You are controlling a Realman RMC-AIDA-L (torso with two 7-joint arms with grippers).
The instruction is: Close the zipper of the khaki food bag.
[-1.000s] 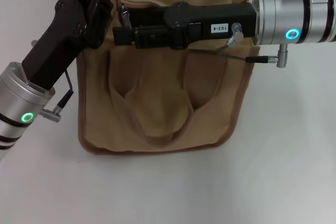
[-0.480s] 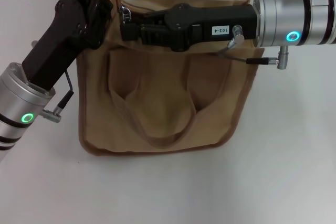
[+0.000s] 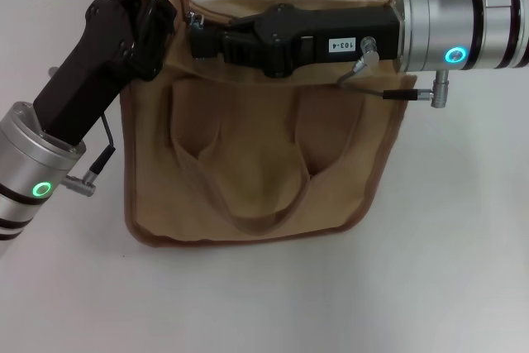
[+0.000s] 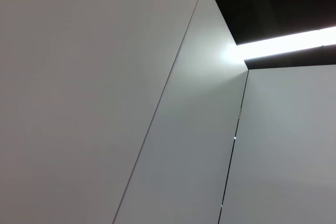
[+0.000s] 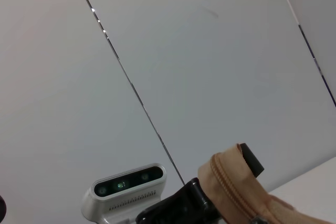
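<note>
At my jaws: both grippers meet along the far top edge of the bag (image 3: pixel 256 155), which is held up over the white table (image 3: pixel 446 245).
Left gripper (image 3: pixel 161 2): reaching in from the near left, jaws pinched on a bunched tan corner of the bag's top, which pokes up past my fingers.
Right gripper (image 3: pixel 197 37): reaching in level from the right across the bag's top panel, tips just short of my left jaws; a small silver metal piece sits at the tips. Those jaws are pressed together, but I cannot tell whether they have hold of that piece.
Zipper (image 5: pixel 231 190): in the right wrist view, a tan toothed line runs over the raised fold of fabric held by my left jaws; the rest of it lies under my right gripper in the head view.
Bag: below both jaws, toward me; its one looped handle hangs slack on the front face, brown piping round the edge.
Left wrist view: only pale wall panels and a bright strip.
Right wrist view: my left gripper's camera housing (image 5: pixel 126 192) beside the fabric fold, wall panels behind.
</note>
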